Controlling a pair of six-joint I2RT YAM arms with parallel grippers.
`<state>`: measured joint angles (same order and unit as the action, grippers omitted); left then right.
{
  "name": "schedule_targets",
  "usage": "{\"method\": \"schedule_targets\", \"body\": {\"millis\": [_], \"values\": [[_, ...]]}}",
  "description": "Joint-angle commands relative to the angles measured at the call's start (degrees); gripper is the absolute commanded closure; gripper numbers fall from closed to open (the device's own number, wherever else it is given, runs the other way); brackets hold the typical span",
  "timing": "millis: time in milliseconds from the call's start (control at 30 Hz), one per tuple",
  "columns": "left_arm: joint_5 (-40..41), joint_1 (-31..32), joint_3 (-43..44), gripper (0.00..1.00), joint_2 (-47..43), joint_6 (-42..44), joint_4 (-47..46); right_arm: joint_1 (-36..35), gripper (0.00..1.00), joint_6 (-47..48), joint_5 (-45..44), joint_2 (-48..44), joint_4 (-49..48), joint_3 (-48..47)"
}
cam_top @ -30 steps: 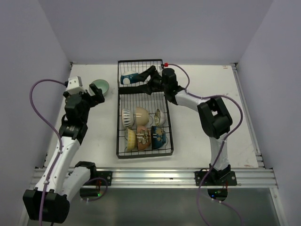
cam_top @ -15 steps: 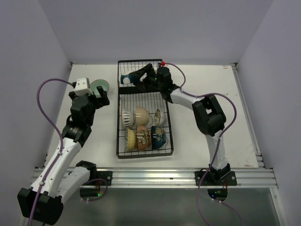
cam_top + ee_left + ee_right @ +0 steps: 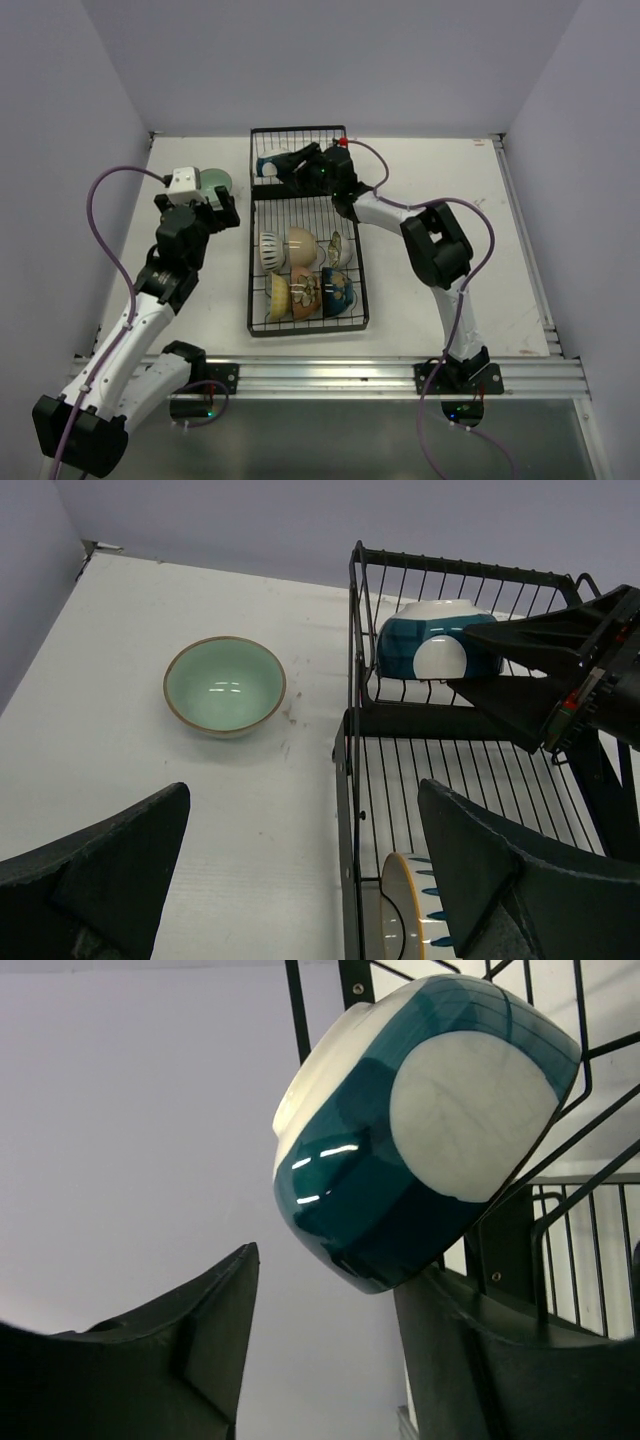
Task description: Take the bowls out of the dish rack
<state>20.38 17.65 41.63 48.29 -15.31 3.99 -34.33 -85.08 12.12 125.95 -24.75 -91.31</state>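
place: teal-and-white round bowl is seen in black wire dish rack, top middle | right gripper fingers are spread around it; left gripper spread, empty | risk: bowl may be pinched badly, snagged on wires, dropped

Black wire dish rack: teal bowl tilted, far section; other bowls near section.

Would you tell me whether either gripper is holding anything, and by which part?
Nothing is held. The right gripper is open at the teal-and-white bowl in the dish rack, not closed on it; the left gripper is open and empty.
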Motion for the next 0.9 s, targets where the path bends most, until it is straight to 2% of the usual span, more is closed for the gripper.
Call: {"method": "schedule_targets", "body": {"millis": [0,300,600,867], "values": [[1.6,1.0,0.6,0.0,-0.6,1.2,-1.4,-0.7,0.46,-2.4,-4.2,2.3,0.2,-2.9],[2.6,2.7,0.3,0.0,-0.6,1.7,-1.5,-1.0,0.69,-3.8,-6.8,4.3,-0.6,-6.5],[3.5,3.6,0.1,0.0,-0.3,2.1,-1.6,-0.7,0.78,-3.2,-7.6,6.8,-0.1,-11.8],[3.6,4.1,0.2,0.0,0.2,2.1,-1.6,-0.1,0.84,-3.0,-7.5,6.0,-2.5,-10.6]]}}
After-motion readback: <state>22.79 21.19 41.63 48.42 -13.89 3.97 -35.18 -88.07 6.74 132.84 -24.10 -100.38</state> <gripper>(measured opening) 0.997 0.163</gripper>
